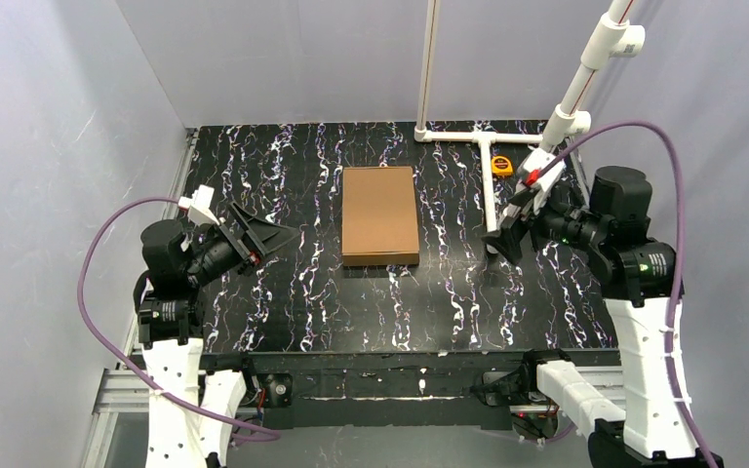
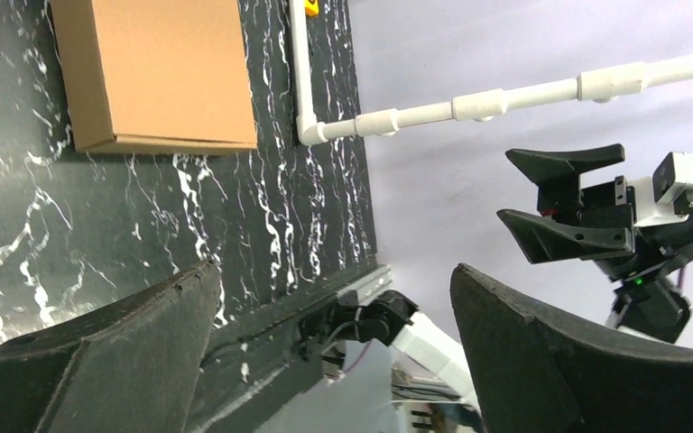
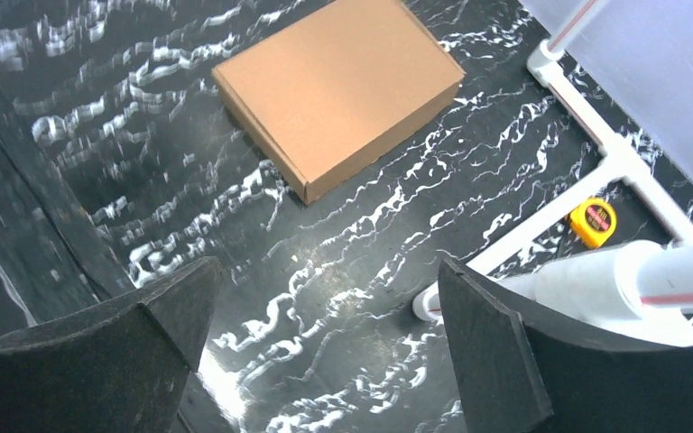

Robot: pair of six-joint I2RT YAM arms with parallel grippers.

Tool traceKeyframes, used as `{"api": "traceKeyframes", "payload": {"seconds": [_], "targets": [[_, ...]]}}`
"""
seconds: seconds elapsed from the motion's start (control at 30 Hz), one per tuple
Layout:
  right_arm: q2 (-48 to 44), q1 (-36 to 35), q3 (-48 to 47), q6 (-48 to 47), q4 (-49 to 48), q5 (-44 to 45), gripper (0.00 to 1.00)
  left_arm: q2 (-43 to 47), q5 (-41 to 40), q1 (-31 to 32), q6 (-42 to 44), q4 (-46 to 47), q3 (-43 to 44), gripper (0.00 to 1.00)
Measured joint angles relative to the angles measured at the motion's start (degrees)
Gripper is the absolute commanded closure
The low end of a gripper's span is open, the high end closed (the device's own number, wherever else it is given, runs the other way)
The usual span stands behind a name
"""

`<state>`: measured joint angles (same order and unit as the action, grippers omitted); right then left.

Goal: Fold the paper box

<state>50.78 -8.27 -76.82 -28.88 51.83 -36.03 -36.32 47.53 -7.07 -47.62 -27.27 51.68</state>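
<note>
While the left gripper (image 1: 271, 234) hovers over the left part of the black desk (image 1: 283, 312) with white marble veins, its wedge-shaped fingers are spread wide and empty. At the middle lies the paper box (image 1: 380, 214), a flat, closed rectangle of smooth brown cardboard. Right of it are white round pipes (image 1: 488, 185) and a small yellow tape measure (image 1: 502, 166). The right gripper (image 1: 505, 246) has its fingers released too, holding nothing.

Plain brown paper box (image 1: 379, 214) on black, white-veined marbled table (image 1: 283, 302); yellow tape measure (image 1: 501, 165).
</note>
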Motion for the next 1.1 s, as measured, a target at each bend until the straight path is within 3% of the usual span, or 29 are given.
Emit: {"api": "traceKeyframes", "payload": {"seconds": [0.13, 0.3, 0.5, 0.7, 1.1], "targets": [[-1.84, 3.04, 0.00, 12.00, -5.07, 2.80, 0.01, -1.01, -0.66, 0.02, -2.47, -4.42, 2.01, 0.02], [-2.99, 4.98, 0.00, 19.47, -8.17, 6.05, 0.02, -2.73, 0.74, 0.76, -2.93, -5.99, 4.68, 0.02], [-3.04, 7.82, 0.00, 21.03, -8.55, 3.15, 0.02, -2.62, -0.72, 9.46, 3.21, -7.15, 10.88, 0.02], [-2.21, 11.28, 0.00, 22.16, -8.83, -0.48, 0.02, 1.33, -12.17, 14.34, 17.25, -14.34, 22.18, 0.02], [-1.57, 13.11, 0.63, 24.50, -10.03, -1.25, 0.02, -1.46, -17.88, 14.71, 24.09, -18.78, 19.04, 0.02]]}}
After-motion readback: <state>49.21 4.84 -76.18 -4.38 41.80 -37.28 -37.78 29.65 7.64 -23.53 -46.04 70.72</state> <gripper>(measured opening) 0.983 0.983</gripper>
